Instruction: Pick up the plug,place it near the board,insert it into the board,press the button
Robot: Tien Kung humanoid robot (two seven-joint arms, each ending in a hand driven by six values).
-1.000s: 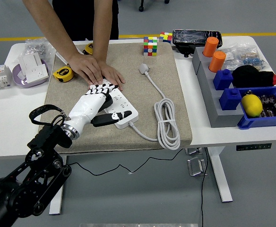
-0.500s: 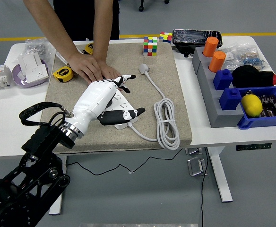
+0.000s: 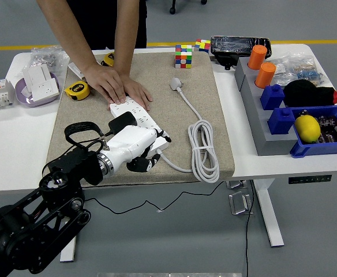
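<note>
Plug (image 3: 175, 84) sits in the board at eleven o'clock of the left hand (image 3: 137, 149), whose fingers curl emptily over the board (image 3: 135, 115); it should press the button next.

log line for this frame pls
left hand: over power strip's near end | plug: in power strip, plugged in | person's hand: holding strip | right arm: out of view

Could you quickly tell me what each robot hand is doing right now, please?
Left hand: over the power strip, fingers curled, holding nothing.
Right hand: not in view.
</note>
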